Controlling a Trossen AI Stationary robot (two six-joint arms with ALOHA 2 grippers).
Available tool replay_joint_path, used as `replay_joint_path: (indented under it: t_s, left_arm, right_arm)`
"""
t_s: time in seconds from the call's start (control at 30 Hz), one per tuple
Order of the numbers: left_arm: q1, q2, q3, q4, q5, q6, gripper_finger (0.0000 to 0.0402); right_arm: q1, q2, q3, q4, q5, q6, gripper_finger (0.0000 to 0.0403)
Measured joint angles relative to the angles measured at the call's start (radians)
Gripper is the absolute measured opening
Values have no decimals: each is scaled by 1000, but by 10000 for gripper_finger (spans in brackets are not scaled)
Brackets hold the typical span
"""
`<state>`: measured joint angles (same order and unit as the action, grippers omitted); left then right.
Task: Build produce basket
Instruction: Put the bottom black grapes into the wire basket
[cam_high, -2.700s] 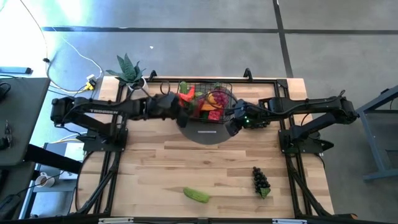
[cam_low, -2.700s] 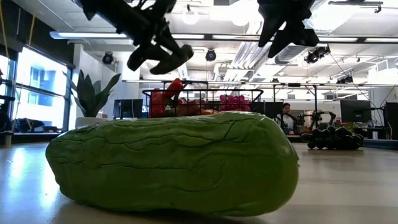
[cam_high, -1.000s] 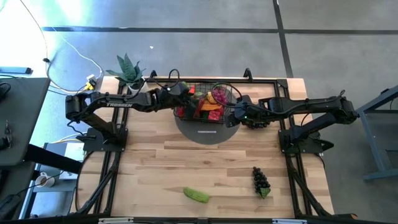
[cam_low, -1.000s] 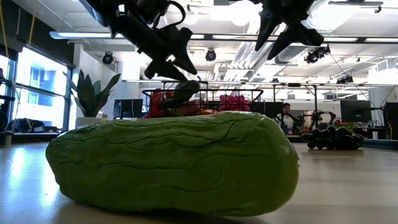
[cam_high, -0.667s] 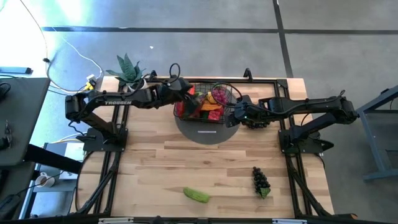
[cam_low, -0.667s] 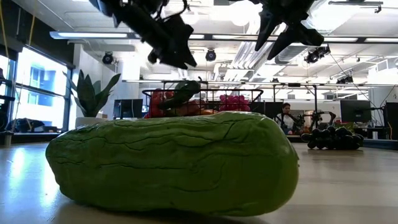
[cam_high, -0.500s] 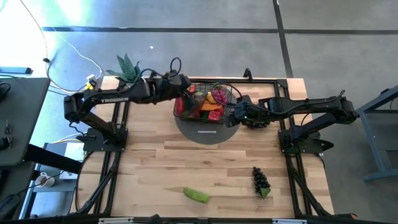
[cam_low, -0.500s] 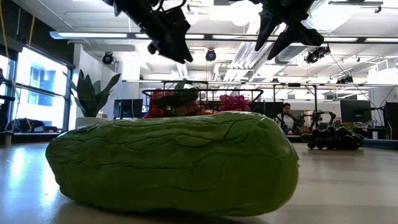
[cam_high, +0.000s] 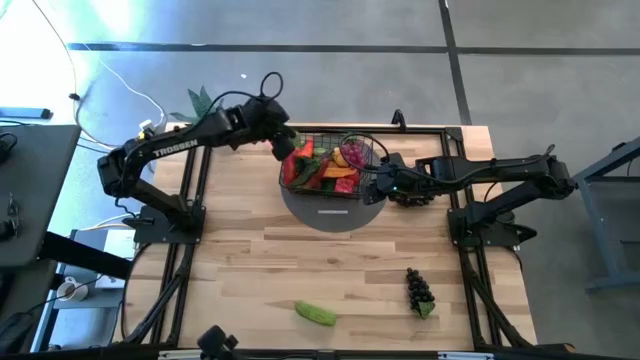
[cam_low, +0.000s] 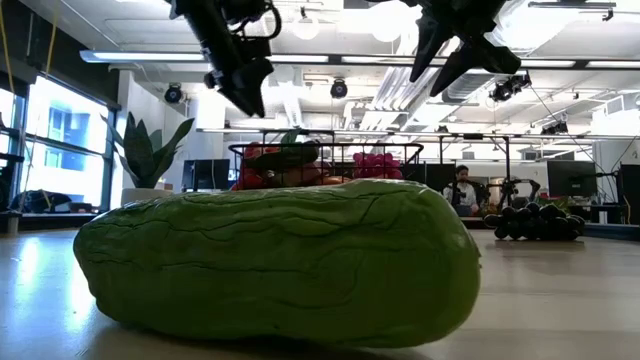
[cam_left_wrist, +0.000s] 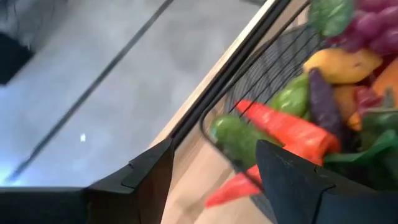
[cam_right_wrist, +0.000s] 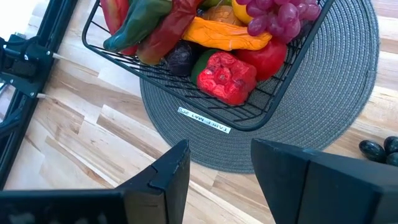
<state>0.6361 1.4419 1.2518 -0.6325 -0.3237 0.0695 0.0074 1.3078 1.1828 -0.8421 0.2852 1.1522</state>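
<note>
- The basket (cam_high: 328, 162) sits on the grey round mat (cam_high: 330, 212) at the far middle of the table (cam_high: 330, 270), already heaped with produce (cam_right_wrist: 205, 43): red and green peppers, pink grapes, a tomato.
- Left out, by my reading: a green cucumber (cam_high: 316, 314) and a dark grape bunch (cam_high: 419, 290), both well nearer the front edge than the basket, and a second dark grape bunch under the right gripper.
- The left gripper (cam_high: 283, 142) hovers off the basket's far left corner, fingers spread and empty.
- The right gripper (cam_high: 375, 187) hangs just beside the basket's right side, fingers parted, holding nothing.
- Between basket and leftover pieces the boards lie bare; the potted plant (cam_high: 205, 108) stands well off to the basket's far left.
</note>
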Motion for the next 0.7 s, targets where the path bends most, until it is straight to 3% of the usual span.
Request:
replay_joint_path:
  t_s: [0.33, 0.47, 0.7]
  left_arm:
    - [74, -1, 0, -120, 166, -59, 216]
    - [60, -1, 0, -198, 254, -66, 216]
    - [-6, -1, 0, -244, 282, -67, 216]
  right_arm:
    - [16, 0, 0, -26, -64, 37, 154]
    - [59, 0, 0, -82, -112, 64, 154]
    - [165, 0, 0, -152, -186, 161, 154]
